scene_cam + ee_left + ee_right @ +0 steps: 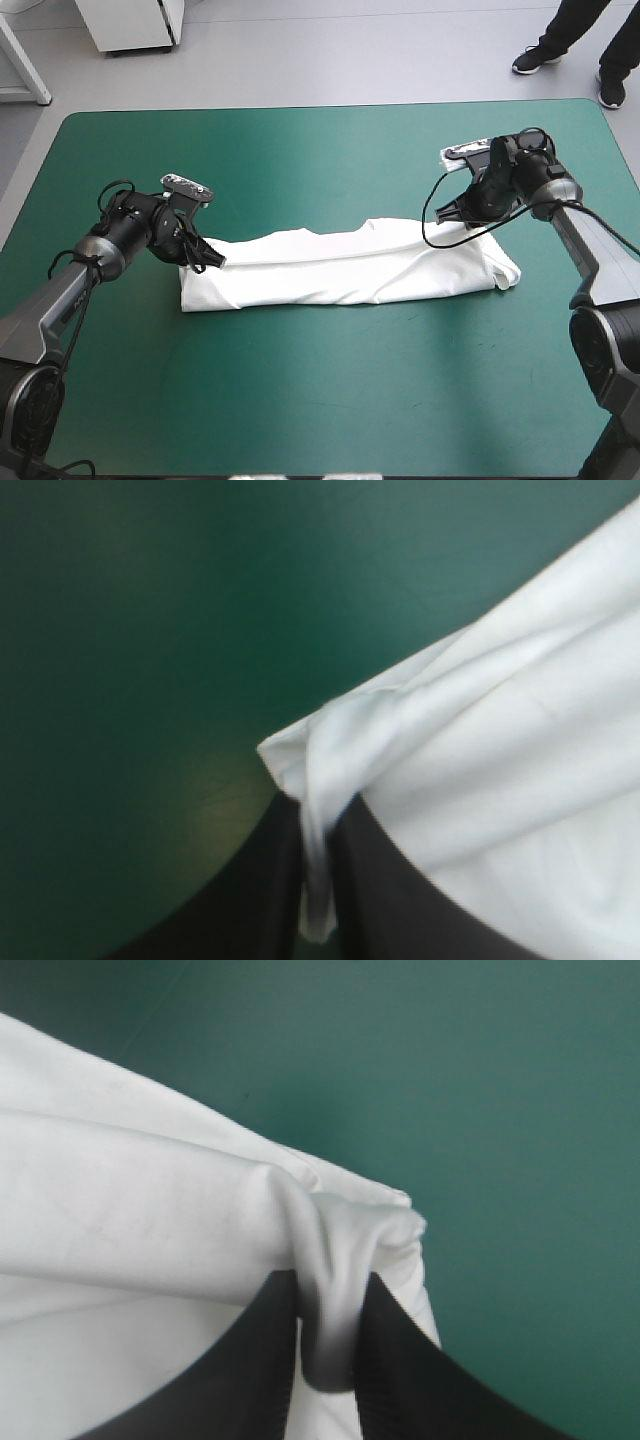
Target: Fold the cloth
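**T-shirt pinched at both ends**

From above, the white T-shirt (340, 268) lies as a long folded band on the teal-green tabletop (300, 150). It stretches between the left end effector (205, 258) and the right end effector (468, 215).

In the left wrist view, the black fingers (270, 880) are nearly together, pinching a bunched corner of cloth. The rest spreads ahead and to one side.

In the right wrist view, the fingers (400, 1360) likewise clamp a gathered corner.
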Action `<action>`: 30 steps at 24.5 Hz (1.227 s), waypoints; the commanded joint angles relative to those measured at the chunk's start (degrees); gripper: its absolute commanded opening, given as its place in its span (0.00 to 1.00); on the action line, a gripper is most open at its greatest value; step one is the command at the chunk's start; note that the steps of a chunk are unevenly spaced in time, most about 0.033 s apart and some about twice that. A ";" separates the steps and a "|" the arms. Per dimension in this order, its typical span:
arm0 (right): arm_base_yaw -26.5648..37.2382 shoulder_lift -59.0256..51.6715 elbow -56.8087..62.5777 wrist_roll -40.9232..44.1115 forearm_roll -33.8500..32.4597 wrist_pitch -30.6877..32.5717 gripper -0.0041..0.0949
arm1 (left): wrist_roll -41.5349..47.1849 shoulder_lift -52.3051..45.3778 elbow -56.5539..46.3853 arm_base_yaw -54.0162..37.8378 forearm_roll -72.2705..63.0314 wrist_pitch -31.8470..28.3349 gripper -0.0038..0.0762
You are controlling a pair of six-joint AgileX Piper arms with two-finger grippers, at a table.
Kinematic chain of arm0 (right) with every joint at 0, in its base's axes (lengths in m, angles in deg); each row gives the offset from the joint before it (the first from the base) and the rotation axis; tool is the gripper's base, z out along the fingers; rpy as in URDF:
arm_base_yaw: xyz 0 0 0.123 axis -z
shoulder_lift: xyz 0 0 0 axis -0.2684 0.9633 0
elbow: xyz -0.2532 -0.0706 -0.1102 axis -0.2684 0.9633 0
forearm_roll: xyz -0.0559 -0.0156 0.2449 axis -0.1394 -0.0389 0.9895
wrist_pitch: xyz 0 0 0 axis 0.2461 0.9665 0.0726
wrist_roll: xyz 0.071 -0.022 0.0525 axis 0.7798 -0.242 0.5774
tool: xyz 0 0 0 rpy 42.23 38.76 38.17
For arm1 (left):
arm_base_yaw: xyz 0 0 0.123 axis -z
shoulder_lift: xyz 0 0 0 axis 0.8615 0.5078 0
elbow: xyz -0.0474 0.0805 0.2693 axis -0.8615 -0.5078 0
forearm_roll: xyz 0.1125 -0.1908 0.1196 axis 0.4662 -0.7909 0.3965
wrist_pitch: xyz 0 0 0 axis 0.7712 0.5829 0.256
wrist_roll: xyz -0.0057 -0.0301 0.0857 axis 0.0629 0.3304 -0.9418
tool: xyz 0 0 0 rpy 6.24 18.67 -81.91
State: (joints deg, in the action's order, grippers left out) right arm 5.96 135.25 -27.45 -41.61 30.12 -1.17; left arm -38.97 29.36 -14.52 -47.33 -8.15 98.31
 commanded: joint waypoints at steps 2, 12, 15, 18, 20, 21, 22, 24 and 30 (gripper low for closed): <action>0.21 -4.73 -4.14 -1.11 0.00 3.24 0.40 | 2.27 -2.79 5.22 -0.03 3.72 6.53 0.33; 2.44 -16.97 -4.04 1.40 -5.58 5.61 0.45 | -6.46 -9.24 13.77 2.73 -18.00 12.84 0.20; 7.82 -25.38 2.40 2.06 -5.63 4.17 0.45 | -9.27 -8.73 15.30 9.78 -21.46 10.09 0.04; 9.97 -31.55 11.52 2.87 -7.50 1.18 0.45 | -12.11 -5.44 15.30 14.15 -25.82 7.68 0.04; 9.97 -34.36 17.77 3.79 -9.37 0.02 0.45 | -14.27 -1.99 15.30 16.56 -29.11 6.42 0.04; 9.97 -35.03 20.37 3.79 -9.65 -1.03 0.45 | -16.72 0.42 15.30 17.66 -30.78 5.62 0.04; 9.97 -35.03 21.25 3.79 -9.55 -1.48 0.45 | -17.90 2.28 15.30 18.42 -31.98 4.71 0.04; 9.97 -34.82 21.66 3.79 -8.99 -3.36 0.45 | -19.44 4.98 15.30 18.86 -33.92 3.55 0.04; 13.91 -34.69 21.66 3.68 -3.67 -4.01 0.45 | -22.41 9.90 15.30 18.86 -37.74 1.57 0.04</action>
State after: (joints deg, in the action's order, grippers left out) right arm 17.14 101.98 -4.39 -37.86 24.13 -2.79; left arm -60.32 40.46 -1.11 -28.84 -42.36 102.37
